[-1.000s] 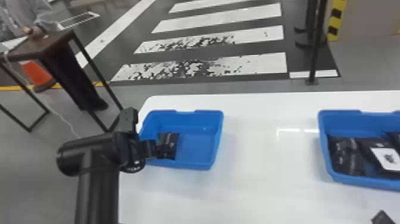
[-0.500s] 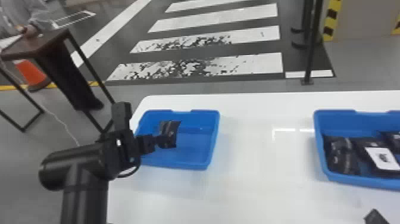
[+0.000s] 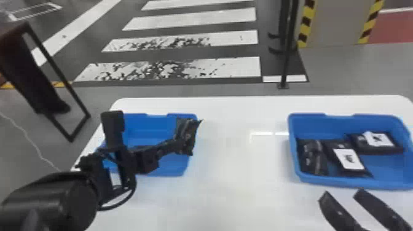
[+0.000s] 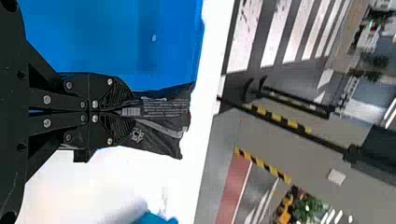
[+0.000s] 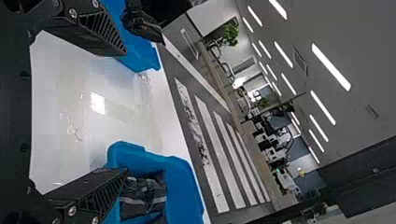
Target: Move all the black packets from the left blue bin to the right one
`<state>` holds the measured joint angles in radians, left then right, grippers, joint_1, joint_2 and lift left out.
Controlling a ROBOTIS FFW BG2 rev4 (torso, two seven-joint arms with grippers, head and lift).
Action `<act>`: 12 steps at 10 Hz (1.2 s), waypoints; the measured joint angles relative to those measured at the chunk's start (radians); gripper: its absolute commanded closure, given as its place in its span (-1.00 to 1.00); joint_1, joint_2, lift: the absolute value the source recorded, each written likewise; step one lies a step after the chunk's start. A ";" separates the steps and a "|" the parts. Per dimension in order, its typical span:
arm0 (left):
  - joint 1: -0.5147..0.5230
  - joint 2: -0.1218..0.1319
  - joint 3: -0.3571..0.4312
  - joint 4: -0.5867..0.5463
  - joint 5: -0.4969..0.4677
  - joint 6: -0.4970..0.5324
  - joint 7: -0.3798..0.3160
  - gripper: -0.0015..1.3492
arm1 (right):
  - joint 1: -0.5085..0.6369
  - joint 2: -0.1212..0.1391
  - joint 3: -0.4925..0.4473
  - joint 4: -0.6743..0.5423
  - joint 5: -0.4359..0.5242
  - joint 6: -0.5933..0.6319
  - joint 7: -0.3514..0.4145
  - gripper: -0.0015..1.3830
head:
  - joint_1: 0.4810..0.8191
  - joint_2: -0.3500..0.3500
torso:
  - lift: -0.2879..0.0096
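In the head view my left gripper [image 3: 175, 146] holds a black packet [image 3: 186, 135] over the right side of the left blue bin [image 3: 144, 123]. The left wrist view has the left gripper [image 4: 128, 112] shut on one end of the black packet [image 4: 161, 121], its free end sticking out. My right gripper [image 3: 341, 193] stands open in front of the right blue bin [image 3: 336, 183], which holds three black packets, one of them [image 3: 312, 156] at its left wall. In the right wrist view the fingers of the right gripper [image 5: 126, 112] are wide apart with nothing between them.
Both bins stand on a white table [image 3: 239, 172], with a stretch of tabletop between them. Beyond the table's far edge are a dark side table [image 3: 18, 40] at the left and a black post [image 3: 287, 61].
The left gripper has lifted the packet from inside the left bin and moved it rightward, toward the bin's right wall. The head view has shifted, showing more of the right bin and right gripper.
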<state>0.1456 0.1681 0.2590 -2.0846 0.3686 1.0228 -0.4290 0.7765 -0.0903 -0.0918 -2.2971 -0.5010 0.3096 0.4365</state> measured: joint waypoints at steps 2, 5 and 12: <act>0.071 -0.015 -0.057 -0.080 0.018 -0.011 -0.020 0.78 | -0.079 0.000 0.000 0.032 -0.001 0.033 0.038 -0.79 | 0.27 0.24 | -0.01; 0.126 -0.012 -0.144 -0.161 0.042 -0.007 -0.039 0.78 | -0.217 -0.005 0.010 0.101 -0.005 0.076 0.076 -0.79 | 0.27 0.05 | -0.01; 0.112 0.002 -0.337 -0.202 0.164 0.006 -0.043 0.78 | -0.374 -0.065 0.145 0.188 -0.122 0.111 0.057 -0.35 | 0.27 -0.19 | -0.01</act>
<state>0.2572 0.1699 -0.0783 -2.2862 0.5326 1.0286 -0.4725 0.4022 -0.1553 0.0533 -2.1092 -0.6232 0.4203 0.4930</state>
